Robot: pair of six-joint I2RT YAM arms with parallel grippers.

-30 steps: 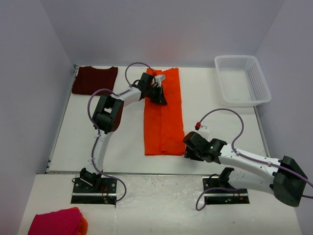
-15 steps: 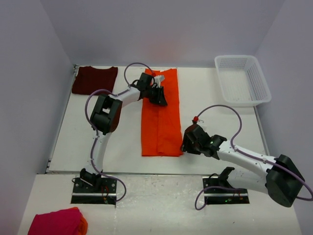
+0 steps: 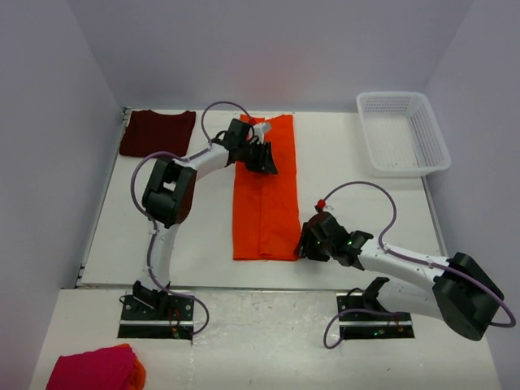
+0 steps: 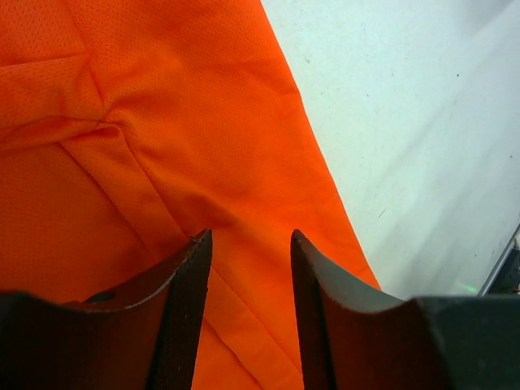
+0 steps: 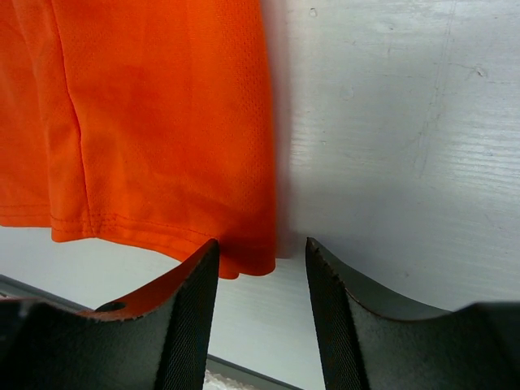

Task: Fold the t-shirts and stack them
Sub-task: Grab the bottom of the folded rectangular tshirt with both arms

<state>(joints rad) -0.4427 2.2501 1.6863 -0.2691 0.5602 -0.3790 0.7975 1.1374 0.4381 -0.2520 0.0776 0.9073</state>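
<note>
The orange t-shirt (image 3: 264, 195) lay in the middle of the white table (image 3: 366, 203), and it was a long, thin strip. Its two sides looked folded in toward the middle, which is why it was so narrow. The left gripper (image 3: 266, 164) was up at the far end of the shirt, near the neck. In its own camera its jaws stood apart with flat orange cloth under them, so it was holding nothing. The right gripper (image 3: 301, 247) was down at the near right corner of the shirt. Its jaws were apart too, with the corner of the hem just under the gap and not pinched. I think the two grippers were at both ends because the next fold goes the long way, with the bottom brought up to the top. The maroon t-shirt (image 3: 157, 132) lay flat at the far left corner, well apart from the orange one — it looked like it was waiting there for the stack. A white basket (image 3: 402, 134) sat at the far right, and a pink-red bundle (image 3: 93, 370) lay off the table, near the left arm's base.
</note>
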